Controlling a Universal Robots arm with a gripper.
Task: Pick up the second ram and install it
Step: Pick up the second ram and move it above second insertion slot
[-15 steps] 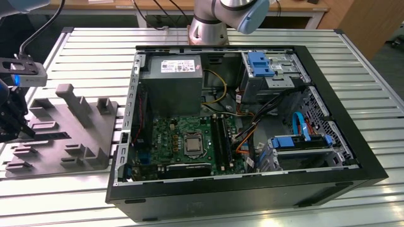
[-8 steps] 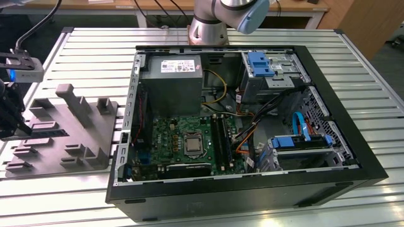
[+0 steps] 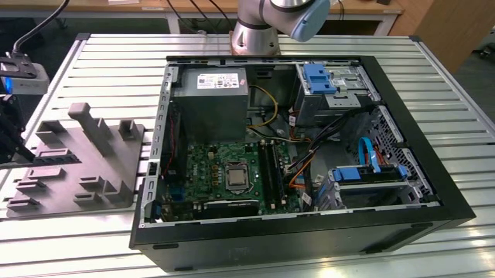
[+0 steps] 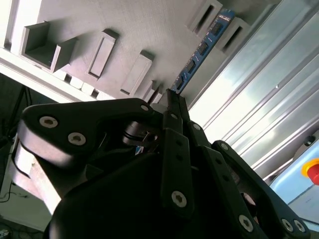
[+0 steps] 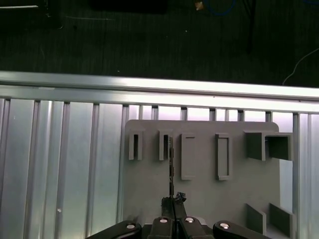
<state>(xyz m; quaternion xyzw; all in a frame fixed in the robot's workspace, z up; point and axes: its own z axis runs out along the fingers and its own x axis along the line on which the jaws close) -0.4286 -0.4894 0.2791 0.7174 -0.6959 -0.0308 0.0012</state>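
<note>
In the second wrist view the black gripper (image 4: 172, 99) sits nearest, its two fingers (image 4: 175, 112) drawn together at the near end of the memory stick (image 4: 202, 50). They seem to pinch it, though the contact itself is hard to make out. The blue stick, lined with black chips, is held on edge above the grey block (image 4: 149, 30), its far end seen between two slotted posts (image 4: 207, 15). Beside the block runs the ribbed metal table (image 4: 259, 89).

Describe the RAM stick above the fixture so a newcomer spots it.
Beside the open PC case sits a grey fixture block. The RAM stick is held on edge above it, one end in the end effector. It alone is a thin chip-lined board; its neighbours are grey plastic posts.
</note>
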